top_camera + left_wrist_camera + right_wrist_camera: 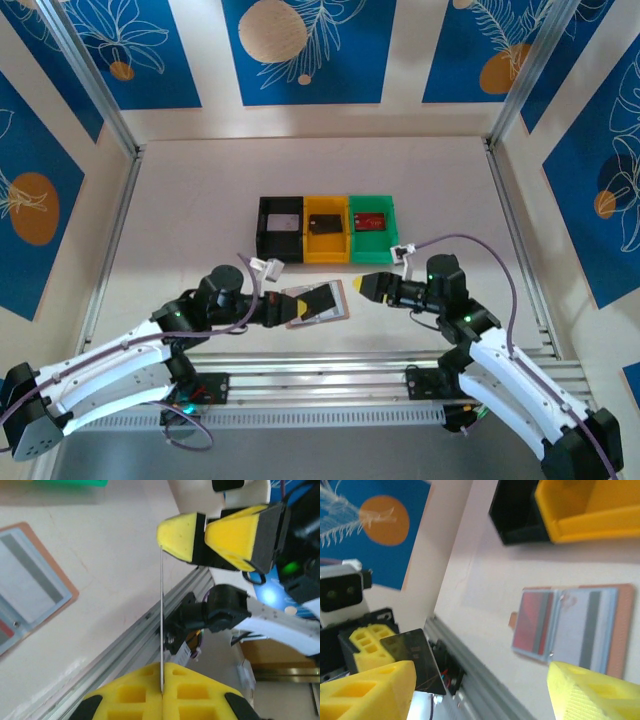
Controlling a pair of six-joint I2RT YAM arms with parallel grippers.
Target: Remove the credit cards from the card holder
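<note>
Your left gripper (162, 692) is clamped on a thin dark card (417, 660), which it holds by one end. In the left wrist view the card shows edge-on as a fine line running away from the yellow fingers, and its far end reaches the tip of the right gripper (366, 285). You cannot tell whether the two touch. The right gripper's jaws stand wide apart with nothing between them. In its own wrist view the dark card sits just beside its left finger, not inside the gap. The card holder (622, 630) lies open and flat on the table, below and between both grippers, just ahead of the aluminium rail (130, 645) at the near edge. A red card (530, 627) is tucked in one of its pockets and a pale striped card (580, 630) in the other. Farther back, well apart from the holder, a black bin (262, 232), a yellow bin (309, 246) and a green bin (392, 226) stand touching in a row. Each bin has one card lying inside. Nothing stands on the table between the holder and the bins.
</note>
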